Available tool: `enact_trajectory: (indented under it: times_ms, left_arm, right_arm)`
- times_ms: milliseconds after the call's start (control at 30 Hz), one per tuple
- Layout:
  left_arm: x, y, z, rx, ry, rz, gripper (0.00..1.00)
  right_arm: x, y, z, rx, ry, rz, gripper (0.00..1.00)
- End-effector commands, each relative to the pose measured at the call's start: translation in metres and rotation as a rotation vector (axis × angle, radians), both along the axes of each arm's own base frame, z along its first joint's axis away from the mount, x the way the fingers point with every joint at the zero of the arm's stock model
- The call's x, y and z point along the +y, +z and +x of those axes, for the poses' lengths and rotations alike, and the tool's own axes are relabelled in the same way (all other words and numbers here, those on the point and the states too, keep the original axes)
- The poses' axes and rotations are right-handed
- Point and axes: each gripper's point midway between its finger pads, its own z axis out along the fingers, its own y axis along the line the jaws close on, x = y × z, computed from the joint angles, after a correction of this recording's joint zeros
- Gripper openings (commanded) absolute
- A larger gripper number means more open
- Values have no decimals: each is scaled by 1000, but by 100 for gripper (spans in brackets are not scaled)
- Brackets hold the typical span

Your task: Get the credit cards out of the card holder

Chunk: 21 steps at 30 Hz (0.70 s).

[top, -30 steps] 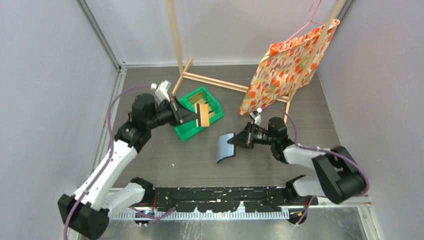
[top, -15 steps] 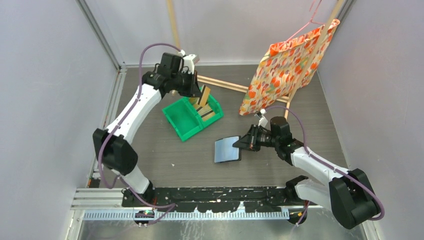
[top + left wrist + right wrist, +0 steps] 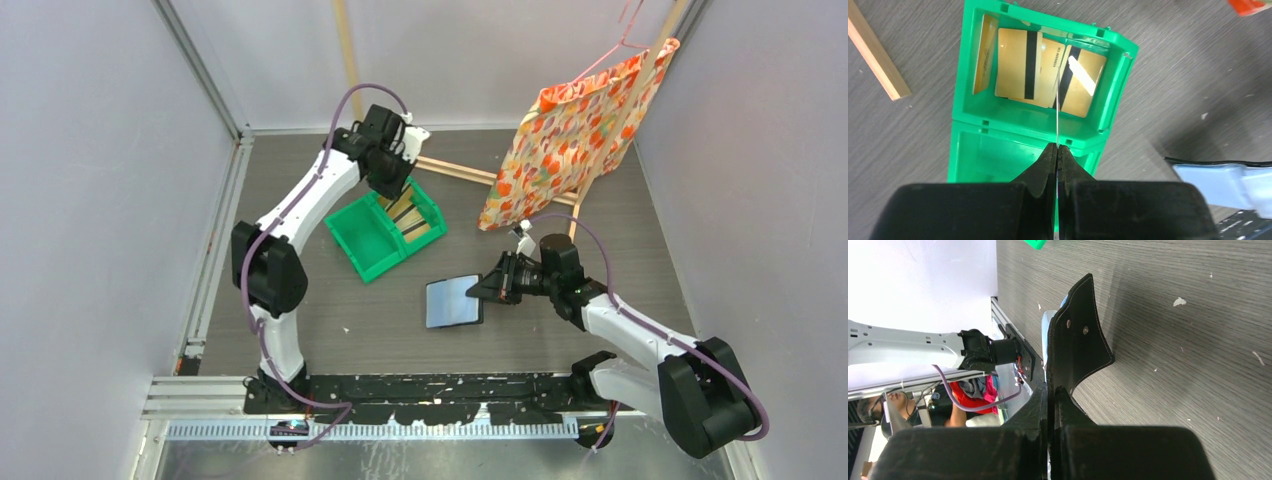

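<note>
The left gripper [image 3: 1057, 146] pinches a credit card [image 3: 1056, 117] edge-on over the green bin [image 3: 1115, 85], likely to drop it among the others, while the right gripper [image 3: 1050, 390] clamps the card holder [image 3: 1075, 340] steady.

Your arms [image 3: 300, 205] have white shells, black joints and looping purple cables [image 3: 372, 86]; the left tool [image 3: 1057, 147] is matte black.

A green bin [image 3: 368, 243] sits near the table's [image 3: 330, 310] centre. An orange flowered cloth [image 3: 570, 130] hangs on a wooden frame [image 3: 455, 171] by the far right corner.
</note>
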Motion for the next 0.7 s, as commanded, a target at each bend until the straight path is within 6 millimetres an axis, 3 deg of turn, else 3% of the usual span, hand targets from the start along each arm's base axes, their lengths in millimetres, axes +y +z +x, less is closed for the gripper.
enact_trajectory:
  times_ms: [0,367,667]
  left_arm:
    - [3,10,16,-95,-148,69,1]
    - [3,-1,51,-172,-275,195,0]
    - [14,-32,59,-102,-328,314,0]
  right_arm:
    - [0,4,0,-24,12,8,1]
    - [0,4,-3,-14,16,13,1]
    - [0,1,-3,-10,14,8,1]
